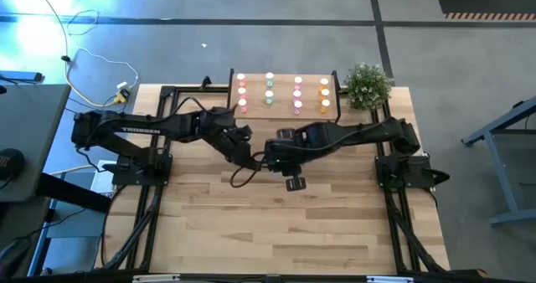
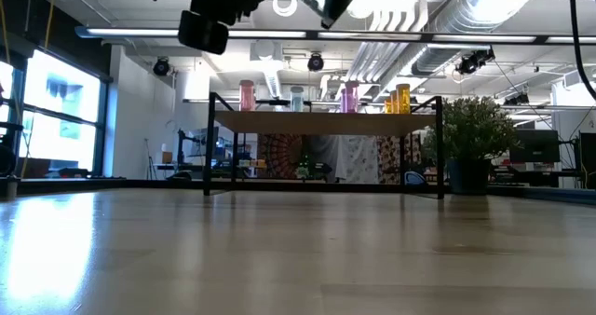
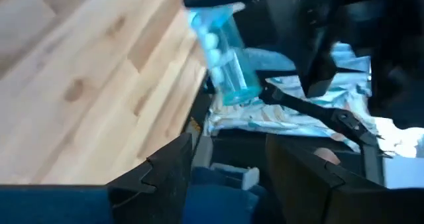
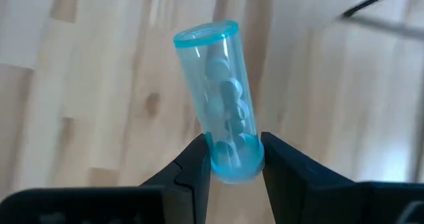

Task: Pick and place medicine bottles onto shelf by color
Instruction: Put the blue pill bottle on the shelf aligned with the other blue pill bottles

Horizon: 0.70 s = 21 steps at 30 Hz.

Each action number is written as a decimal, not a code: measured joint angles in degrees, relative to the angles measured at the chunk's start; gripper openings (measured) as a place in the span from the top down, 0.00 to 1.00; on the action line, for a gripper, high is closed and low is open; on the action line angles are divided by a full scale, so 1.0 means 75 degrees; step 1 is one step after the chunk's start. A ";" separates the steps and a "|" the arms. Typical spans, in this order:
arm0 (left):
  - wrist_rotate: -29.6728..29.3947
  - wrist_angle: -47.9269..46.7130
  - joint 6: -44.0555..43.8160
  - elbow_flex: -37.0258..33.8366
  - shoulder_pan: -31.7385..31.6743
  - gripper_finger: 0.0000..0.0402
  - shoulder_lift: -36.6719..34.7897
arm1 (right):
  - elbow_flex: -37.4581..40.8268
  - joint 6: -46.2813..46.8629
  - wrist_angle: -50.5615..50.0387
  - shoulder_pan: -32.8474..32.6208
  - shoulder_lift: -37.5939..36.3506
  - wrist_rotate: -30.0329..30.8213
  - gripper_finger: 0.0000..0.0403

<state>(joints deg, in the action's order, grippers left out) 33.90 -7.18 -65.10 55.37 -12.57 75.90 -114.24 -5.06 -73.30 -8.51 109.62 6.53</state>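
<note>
A translucent blue medicine bottle (image 4: 218, 98) with pills inside is up in the air over the middle of the table, and my right gripper (image 1: 271, 159) is shut on it. My left gripper (image 1: 250, 158) stands open close beside it, its fingers (image 3: 173, 166) bare; the left wrist view shows the same bottle (image 3: 225, 58) just ahead of them. The shelf (image 1: 285, 113) stands at the table's far edge. Pink, green and orange medicine bottles (image 1: 270, 87) stand upright on it in four colour columns. My right gripper pinches the bottle's rounded end (image 4: 233, 166) between its two fingers. The fingers slant down from above. The rest of the bottle sticks out past the fingertips, rimmed end (image 4: 205, 33) farthest away, a little tilted. It is lifted clear of the tabletop.
A potted plant (image 1: 367, 86) stands right of the shelf at the far right corner. The shelf board (image 2: 326, 121) is raised on thin black legs. Black frame rails (image 1: 142, 216) run along the table's left and right sides. Bare planks lie toward the near edge.
</note>
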 joint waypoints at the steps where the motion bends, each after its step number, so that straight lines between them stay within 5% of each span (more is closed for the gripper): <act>1: 0.0145 0.0060 -0.0089 -0.0003 -0.0030 0.54 0.0040 | -0.0035 -0.0205 0.0049 -0.0029 0.0000 0.0175 0.75; 11: 0.0709 0.2052 -0.1477 -0.0003 -0.0030 0.54 0.0628 | -0.0111 -0.2073 0.0155 -0.0104 0.0000 0.1395 0.75; 21: 0.1106 0.2097 -0.1902 -0.0003 -0.0168 0.54 0.0699 | -0.0111 -0.2784 0.0054 -0.0333 -0.0003 0.2806 0.75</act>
<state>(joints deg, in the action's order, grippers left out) 42.20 8.55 -79.36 55.35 -13.83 81.14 -115.07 -25.94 -72.89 -11.01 109.60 27.57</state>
